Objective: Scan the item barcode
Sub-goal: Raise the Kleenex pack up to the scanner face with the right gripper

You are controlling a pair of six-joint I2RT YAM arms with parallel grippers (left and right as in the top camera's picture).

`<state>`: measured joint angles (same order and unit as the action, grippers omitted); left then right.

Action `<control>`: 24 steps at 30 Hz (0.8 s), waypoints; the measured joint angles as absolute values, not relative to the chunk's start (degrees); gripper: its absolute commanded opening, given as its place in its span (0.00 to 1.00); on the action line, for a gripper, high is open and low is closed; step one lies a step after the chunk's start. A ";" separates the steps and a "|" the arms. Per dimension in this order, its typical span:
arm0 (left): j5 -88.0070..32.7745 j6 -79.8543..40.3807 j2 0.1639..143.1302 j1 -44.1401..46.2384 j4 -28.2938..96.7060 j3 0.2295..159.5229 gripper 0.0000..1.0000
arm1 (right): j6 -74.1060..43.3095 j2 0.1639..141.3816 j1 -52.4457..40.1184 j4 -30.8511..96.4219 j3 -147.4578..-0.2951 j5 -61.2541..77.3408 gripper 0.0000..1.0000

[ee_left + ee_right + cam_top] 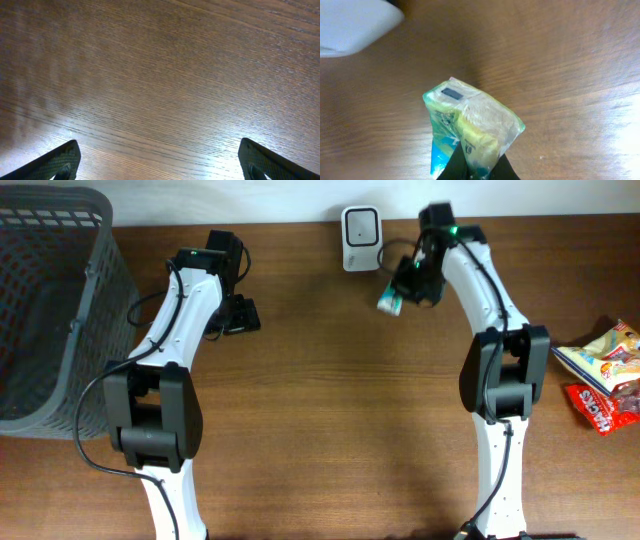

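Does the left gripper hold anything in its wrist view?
No, the left gripper is open, and only the table shows between its jaws.

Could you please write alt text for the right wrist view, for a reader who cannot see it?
The right gripper pinches one end of a crinkled green-and-yellow plastic packet, seen against the brown wooden table. A blurred corner of the white barcode scanner shows at the upper left.
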<state>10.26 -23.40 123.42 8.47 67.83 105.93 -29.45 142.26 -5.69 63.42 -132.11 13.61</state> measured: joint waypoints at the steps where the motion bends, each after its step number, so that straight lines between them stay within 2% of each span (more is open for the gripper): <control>1: 10.24 -23.40 123.42 8.47 67.81 105.93 0.99 | -28.27 142.26 -5.80 63.66 -135.17 12.53 0.04; 4: 10.24 -23.42 123.42 8.49 67.83 105.93 0.99 | -26.09 142.12 -6.72 62.63 -142.82 6.92 0.04; 8: 10.24 -23.40 123.42 8.49 67.83 105.93 0.99 | -21.23 141.91 -9.54 56.25 -144.31 -2.26 0.04; 12: 10.24 -23.40 123.42 8.49 67.75 105.93 0.99 | -8.86 142.04 -16.10 45.60 -144.29 -20.73 0.04; 15: 10.24 -23.40 123.42 8.47 67.83 105.89 0.99 | 1.91 142.47 -20.16 39.53 -144.29 -28.10 0.04; 18: 10.24 -23.42 123.42 8.47 67.81 105.89 0.99 | 9.02 143.26 -23.20 37.08 -144.29 -31.77 0.04; 24: 10.24 -23.42 123.42 8.47 67.81 105.89 0.99 | 13.82 147.33 -22.87 38.81 -144.29 -34.61 0.04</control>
